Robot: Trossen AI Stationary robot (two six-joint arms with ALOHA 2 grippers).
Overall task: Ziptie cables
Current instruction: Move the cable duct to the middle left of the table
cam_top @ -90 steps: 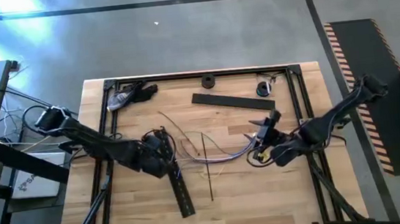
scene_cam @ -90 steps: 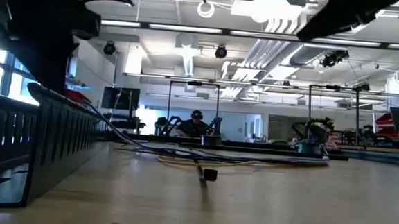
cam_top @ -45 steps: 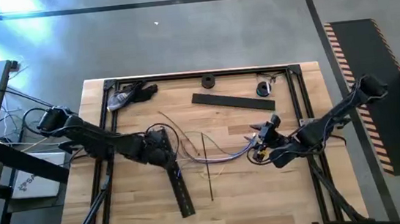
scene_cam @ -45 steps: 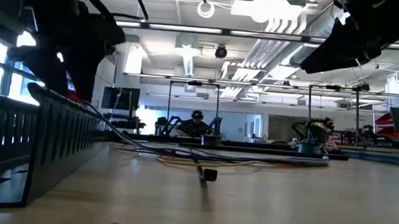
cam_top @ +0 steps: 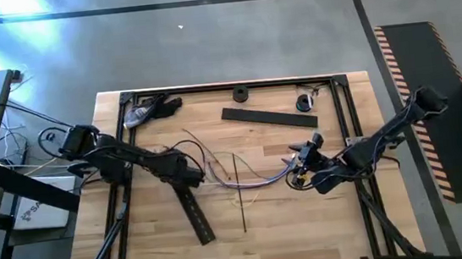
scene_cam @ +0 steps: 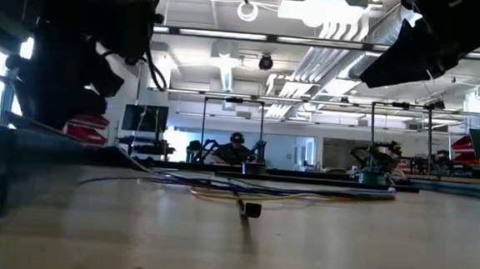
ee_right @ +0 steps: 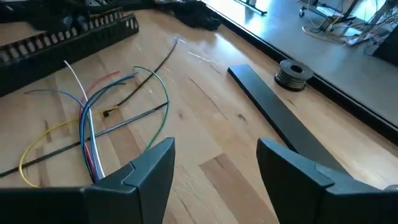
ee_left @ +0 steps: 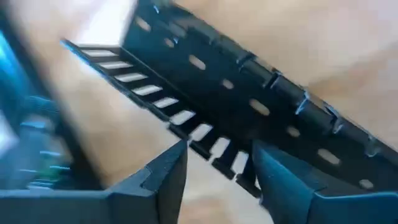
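Observation:
The cables [cam_top: 244, 177] lie loose on the wooden table [cam_top: 308, 224] at its middle, thin coloured strands fanned out [ee_right: 93, 124]. A thin black ziptie [cam_top: 241, 198] lies across them, its head [scene_cam: 252, 209] toward the near edge. My left gripper [cam_top: 193, 177] is open just left of the cables, over the far end of a black slotted strip [cam_top: 192, 214]. That strip fills the blurred left wrist view [ee_left: 249, 93]. My right gripper [cam_top: 302, 163] hovers open at the cables' right ends with nothing between its fingers. My left gripper has its fingertips [ee_left: 171, 171] on either side of the strip's slotted wall [ee_left: 211, 146], coming from above. Whether they touch it I cannot tell, as the view is blurred.
A flat black strip [cam_top: 268, 117] lies at the far right of the middle, with a black roll [cam_top: 240, 94] beyond it and a small dark object [cam_top: 305, 102] by the frame's far right corner. A grey and black glove [cam_top: 148, 110] lies at the far left. A black frame [cam_top: 345, 118] borders the table.
My left arm has stretched toward the table's right, and its gripper has edged toward the cables. The black slotted strip has swung: its near end has gone toward the left edge, and in the low view it no longer stands tall. My right arm has dipped a little.

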